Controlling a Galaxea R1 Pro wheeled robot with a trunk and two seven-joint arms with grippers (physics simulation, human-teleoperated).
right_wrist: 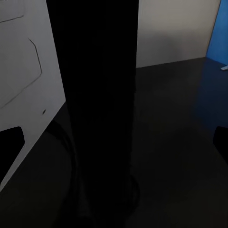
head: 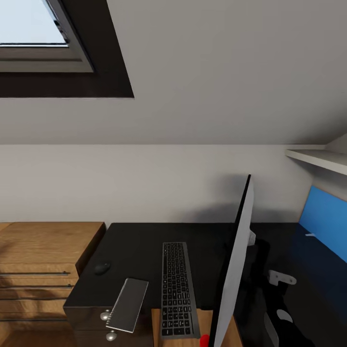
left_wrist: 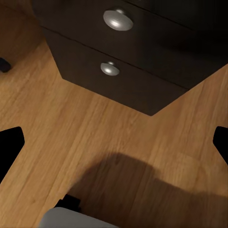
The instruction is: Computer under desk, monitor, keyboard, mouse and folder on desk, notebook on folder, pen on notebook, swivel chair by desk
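A long glossy black desk (head: 140, 241) holds a slim dark grey keyboard (head: 178, 289), with a small rounded black mouse (head: 101, 268) to its left. The mouse looks light, smooth, best pinched across its sides. I cannot tell either gripper's jaw state.

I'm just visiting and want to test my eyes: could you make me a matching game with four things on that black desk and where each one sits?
Things:
1. mouse
2. keyboard
3. monitor
4. notebook

Places:
A. over the desk's front edge, above the drawer knobs
B. seen edge-on, right of the keyboard
C. alone near the desk's left end
D. between notebook and monitor

Pairs: 1-C, 2-D, 3-B, 4-A
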